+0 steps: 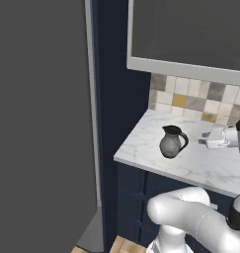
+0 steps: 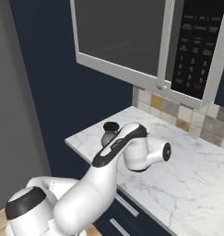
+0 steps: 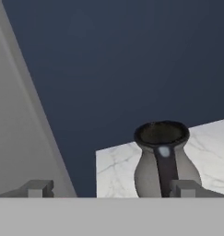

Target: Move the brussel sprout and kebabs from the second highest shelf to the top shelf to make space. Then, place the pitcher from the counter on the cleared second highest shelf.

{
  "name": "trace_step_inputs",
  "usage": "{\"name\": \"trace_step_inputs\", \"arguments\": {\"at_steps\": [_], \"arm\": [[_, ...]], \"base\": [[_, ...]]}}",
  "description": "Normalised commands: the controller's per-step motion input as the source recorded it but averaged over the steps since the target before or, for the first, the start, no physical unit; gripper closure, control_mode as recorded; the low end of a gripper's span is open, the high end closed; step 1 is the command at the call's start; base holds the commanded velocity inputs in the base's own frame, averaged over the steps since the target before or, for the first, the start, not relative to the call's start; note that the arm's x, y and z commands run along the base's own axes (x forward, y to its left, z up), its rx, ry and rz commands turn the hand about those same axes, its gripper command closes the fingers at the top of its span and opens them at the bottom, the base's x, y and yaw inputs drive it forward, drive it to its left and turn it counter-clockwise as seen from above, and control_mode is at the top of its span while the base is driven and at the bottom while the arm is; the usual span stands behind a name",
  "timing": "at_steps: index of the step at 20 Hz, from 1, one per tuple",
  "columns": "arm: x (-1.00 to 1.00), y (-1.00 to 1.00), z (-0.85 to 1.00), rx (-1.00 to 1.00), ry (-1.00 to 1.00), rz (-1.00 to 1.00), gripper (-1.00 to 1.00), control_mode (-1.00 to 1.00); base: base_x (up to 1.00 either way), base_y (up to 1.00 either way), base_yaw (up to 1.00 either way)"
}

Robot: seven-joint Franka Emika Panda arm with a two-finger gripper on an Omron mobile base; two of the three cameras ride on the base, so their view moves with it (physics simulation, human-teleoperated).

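On the left stands the tall grey cabinet (image 1: 42, 123); right of it the pitcher (image 1: 172, 142) sits untouched near the corner of the counter (image 1: 200, 165). Further right the gripper (image 1: 204, 138) hangs open, level with the pitcher and a little apart from it, so the pitcher's move to the shelf looks yet to come.

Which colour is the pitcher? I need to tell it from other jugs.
Dark metallic grey, with a darker rim and handle; the pitcher shows best in the left base view.

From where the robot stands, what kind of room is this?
A kitchen, most likely: a marbled counter with a tiled wall behind it, a microwave mounted above, and a small grey pitcher standing on the worktop.
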Motion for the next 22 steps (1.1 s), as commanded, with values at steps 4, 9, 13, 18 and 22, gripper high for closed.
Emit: {"name": "trace_step_inputs", "arguments": {"at_steps": [4,9,13,18,22], "arm": [[0.08,0.19,-0.23,0.00,0.00,0.00,-1.00,-1.00],[0.14,0.13,-0.16,0.00,0.00,0.00,-1.00,-1.00],[0.23,0.01,-0.04,0.00,0.00,0.00,-1.00,-1.00],[0.23,0.00,0.00,0.00,0.00,0.00,-1.00,-1.00],[0.24,0.00,0.00,0.00,0.00,0.00,-1.00,-1.00]], "base": [[0.00,0.00,0.00],[0.00,0.00,0.00],[0.00,0.00,0.00],[0.00,0.00,0.00],[0.00,0.00,0.00]]}}
